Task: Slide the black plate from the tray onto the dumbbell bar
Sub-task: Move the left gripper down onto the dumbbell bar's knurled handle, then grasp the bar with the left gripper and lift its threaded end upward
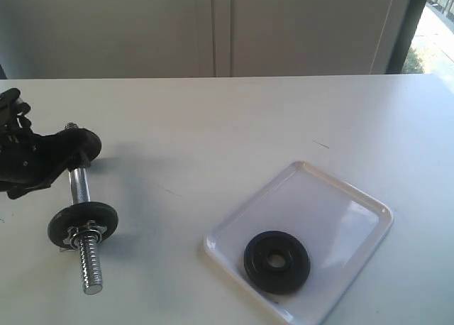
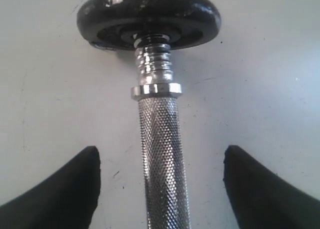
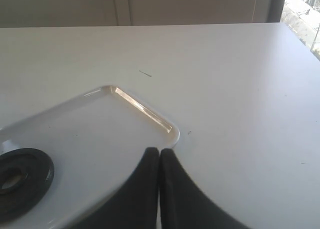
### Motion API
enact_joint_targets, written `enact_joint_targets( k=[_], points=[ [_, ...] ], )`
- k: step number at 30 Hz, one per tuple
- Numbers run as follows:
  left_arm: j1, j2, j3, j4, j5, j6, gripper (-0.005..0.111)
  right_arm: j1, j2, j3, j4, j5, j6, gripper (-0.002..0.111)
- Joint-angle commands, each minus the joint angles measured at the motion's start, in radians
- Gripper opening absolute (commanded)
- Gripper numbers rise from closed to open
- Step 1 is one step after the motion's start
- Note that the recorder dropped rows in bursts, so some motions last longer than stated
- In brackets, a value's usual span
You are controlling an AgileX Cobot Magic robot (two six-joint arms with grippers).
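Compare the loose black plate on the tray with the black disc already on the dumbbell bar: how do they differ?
The black plate lies flat in the tray, hole up and empty; the mounted disc stands on edge with the dumbbell bar through its hole. The black plate is free; the mounted disc sits against a silver nut. Both are round, black and look similar in size.

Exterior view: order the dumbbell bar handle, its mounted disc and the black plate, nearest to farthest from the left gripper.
1. The dumbbell bar handle: between the open fingers of the left gripper, far left.
2. The mounted disc: further along the bar, lower left.
3. The black plate: lying in the tray, right of centre.
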Motion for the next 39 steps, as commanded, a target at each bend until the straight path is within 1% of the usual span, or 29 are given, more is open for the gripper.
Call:
enact_joint_targets(
  k=[1,12,15,27,29,30,34,39],
  points=[
    [-0.003,0.049,-0.013,-0.006,-0.035,-0.019,0.072,0.001,-0.005,0.005,0.000,-0.009,0.003,0.000],
    [-0.003,0.166,-0.038,-0.004,-0.115,-0.019,0.072,0.001,-0.005,0.005,0.000,-0.009,0.003,0.000],
    [-0.003,0.176,-0.038,-0.004,-0.144,-0.019,0.072,0.001,-0.005,0.005,0.000,-0.009,0.003,0.000],
    [-0.003,0.205,-0.038,0.000,-0.157,-0.008,0.072,0.001,-0.005,0.005,0.000,-0.009,0.003,0.000],
    [-0.003,0.205,-0.038,0.004,-0.170,-0.008,0.071,0.000,-0.005,0.005,0.000,-0.009,0.029,0.000],
    [-0.003,0.205,-0.038,0.004,-0.174,-0.008,0.068,0.000,-0.005,0.005,0.000,-0.009,0.021,0.000],
    [-0.003,0.205,-0.038,0.004,-0.176,-0.008,0.047,0.000,-0.005,0.005,0.000,-0.009,0.022,0.000],
    [-0.003,0.205,-0.038,0.005,-0.173,-0.008,0.023,0.000,-0.005,0.005,0.000,-0.009,0.022,0.000]
  ],
)
